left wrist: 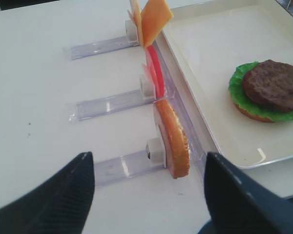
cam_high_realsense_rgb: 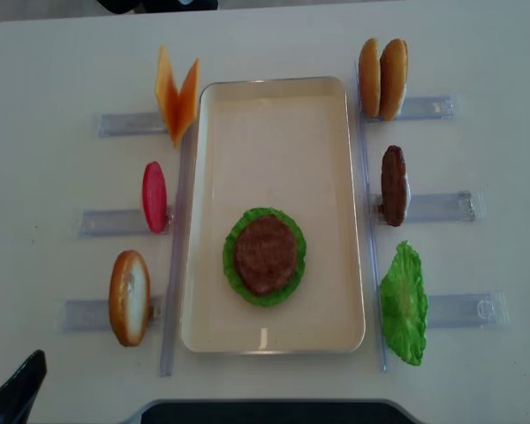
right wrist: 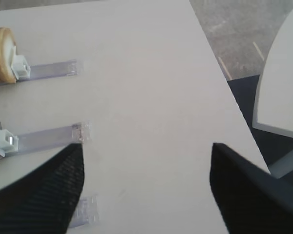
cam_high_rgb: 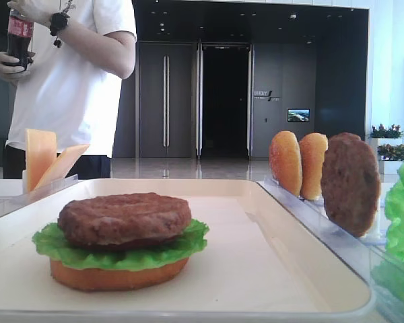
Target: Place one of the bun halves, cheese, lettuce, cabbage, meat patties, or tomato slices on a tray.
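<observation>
On the cream tray (cam_high_realsense_rgb: 274, 97) lies a stack of bun half (cam_high_rgb: 118, 277), lettuce (cam_high_realsense_rgb: 238, 283) and meat patty (cam_high_realsense_rgb: 265, 254). On the left racks stand cheese (cam_high_realsense_rgb: 177, 97), a tomato slice (cam_high_realsense_rgb: 154, 196) and a bun half (cam_high_realsense_rgb: 129, 297). The right racks hold two bun halves (cam_high_realsense_rgb: 382, 78), a patty (cam_high_realsense_rgb: 393, 185) and lettuce (cam_high_realsense_rgb: 404, 302). My left gripper (left wrist: 147, 156) is open, raised and near the left bun half (left wrist: 176, 141), holding nothing. My right gripper (right wrist: 146, 146) is open over bare table, and a bun half (right wrist: 2, 53) shows at that view's far left.
Clear plastic racks (cam_high_realsense_rgb: 115, 124) flank the tray on both sides. A person in a white shirt (cam_high_rgb: 67, 74) stands behind the table holding a cola bottle (cam_high_rgb: 19, 33). The table's right edge (right wrist: 234, 97) and the floor lie close to my right gripper.
</observation>
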`<action>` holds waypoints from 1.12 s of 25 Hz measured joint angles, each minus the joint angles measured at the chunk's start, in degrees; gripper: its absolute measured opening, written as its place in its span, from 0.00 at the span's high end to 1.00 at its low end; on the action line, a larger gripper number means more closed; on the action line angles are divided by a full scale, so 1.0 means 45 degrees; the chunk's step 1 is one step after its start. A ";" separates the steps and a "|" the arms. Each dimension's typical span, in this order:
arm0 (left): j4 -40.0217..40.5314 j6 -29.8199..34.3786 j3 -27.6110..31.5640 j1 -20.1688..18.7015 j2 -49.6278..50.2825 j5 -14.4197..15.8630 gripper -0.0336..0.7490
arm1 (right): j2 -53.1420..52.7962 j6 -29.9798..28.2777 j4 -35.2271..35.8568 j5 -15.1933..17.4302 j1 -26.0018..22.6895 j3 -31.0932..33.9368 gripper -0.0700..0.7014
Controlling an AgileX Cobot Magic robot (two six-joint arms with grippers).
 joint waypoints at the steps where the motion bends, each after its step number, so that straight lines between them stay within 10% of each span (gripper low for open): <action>1: 0.0000 0.0000 0.0000 0.0000 0.0000 0.0000 0.27 | -0.0209 0.0000 0.0013 -0.0045 0.0000 0.0112 0.21; 28: 0.0000 0.0000 0.0000 0.0000 0.0000 0.0000 0.27 | -0.5449 -0.0287 0.0465 0.1014 0.0000 0.2046 0.21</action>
